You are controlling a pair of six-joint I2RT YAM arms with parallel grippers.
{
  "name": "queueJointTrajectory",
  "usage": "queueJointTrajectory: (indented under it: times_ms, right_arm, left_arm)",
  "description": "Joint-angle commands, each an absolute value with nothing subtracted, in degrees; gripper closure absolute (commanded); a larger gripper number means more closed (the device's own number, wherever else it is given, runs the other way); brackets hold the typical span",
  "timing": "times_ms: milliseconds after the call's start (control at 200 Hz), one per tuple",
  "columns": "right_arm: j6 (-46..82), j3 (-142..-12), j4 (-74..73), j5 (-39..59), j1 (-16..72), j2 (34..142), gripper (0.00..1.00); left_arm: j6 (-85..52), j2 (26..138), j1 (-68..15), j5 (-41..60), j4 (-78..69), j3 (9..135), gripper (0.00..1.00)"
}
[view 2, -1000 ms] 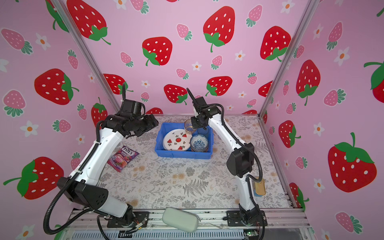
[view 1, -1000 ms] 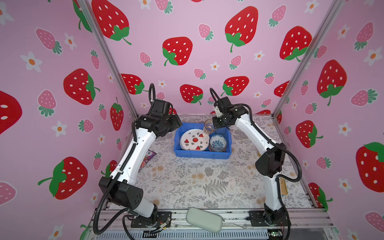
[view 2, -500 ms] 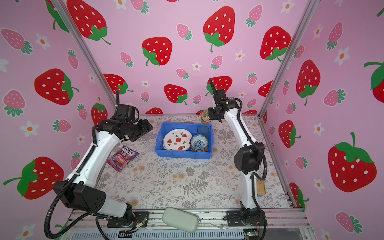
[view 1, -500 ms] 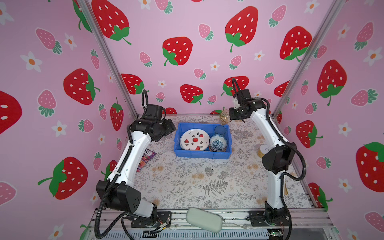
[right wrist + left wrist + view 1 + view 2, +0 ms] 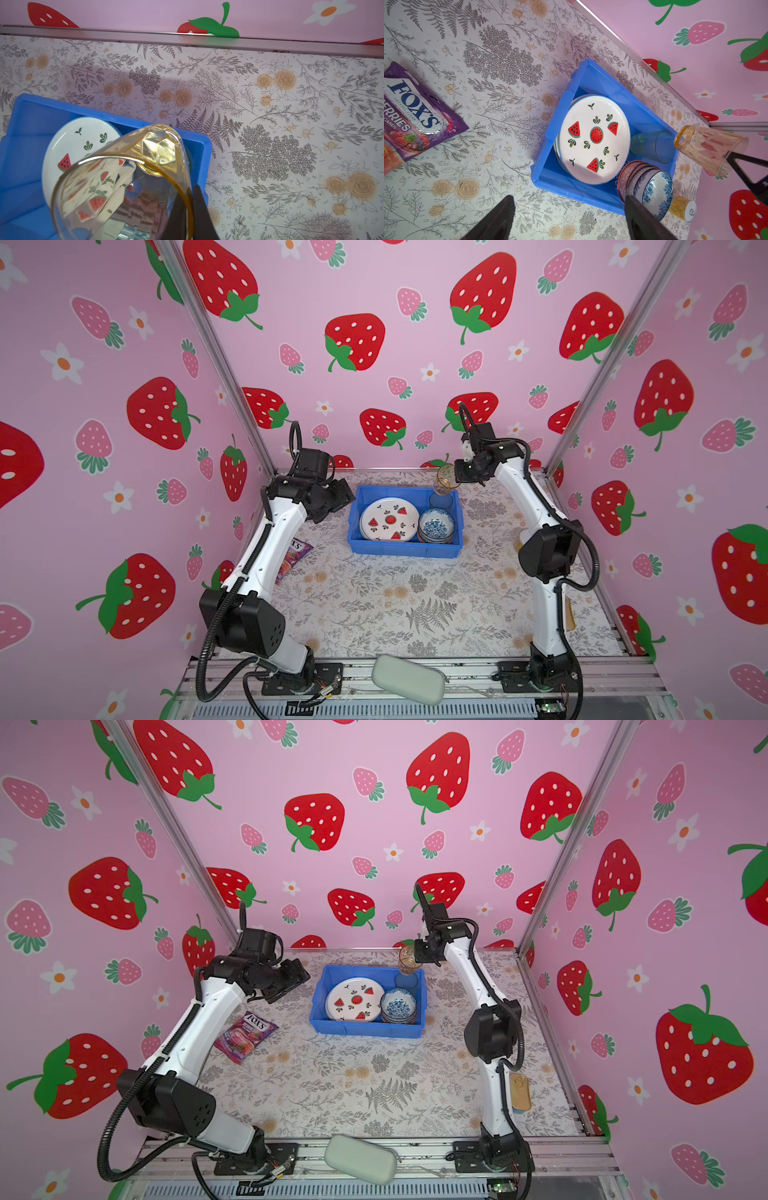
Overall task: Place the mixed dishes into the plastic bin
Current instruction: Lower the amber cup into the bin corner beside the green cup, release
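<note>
Item 1, amber tumbler: clamped by its rim wall in my right end effector, one finger inside the mouth and one outside. It is off the bench, over the far right corner of the plastic bin. Long axis tilted, base lowest and pointing into that corner, mouth toward my wrist.

Item 2, plastic bin: on the bench near the far edge, about midway along it, long axis parallel to that edge.
- Left part: watermelon plate, flat.
- Near right corner: stack of bowls, blue-white on top.
- Far right corner: green tumbler, upright, under the amber base.

Item 3, my left end effector: fingers wide apart, holding nothing, well above the bin's left wall.

Item 4, open room: bare bench from the bin to the near edge; a yellow can and a flat tin lie toward the right edge. Candy bag lies near the left edge.
</note>
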State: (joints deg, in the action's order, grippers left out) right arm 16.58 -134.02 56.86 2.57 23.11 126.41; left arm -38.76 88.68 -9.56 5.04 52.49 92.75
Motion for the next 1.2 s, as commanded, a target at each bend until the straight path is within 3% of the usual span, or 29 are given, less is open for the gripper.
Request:
queueJointTrajectory:
  times_ms: [0, 1196]
  right_arm:
    - [15.56, -132.89, 56.4, 3.47, 22.96, 125.8, 1.0]
    - [13.97, -129.73, 58.46, 1.32, 23.38, 126.47, 1.0]
  left_arm:
    - [-38.14, 89.47, -9.22, 5.01, 52.39, 94.29, 0.14]
    - [-38.67, 90.13, -9.25, 7.1, 50.89, 93.3, 0.14]
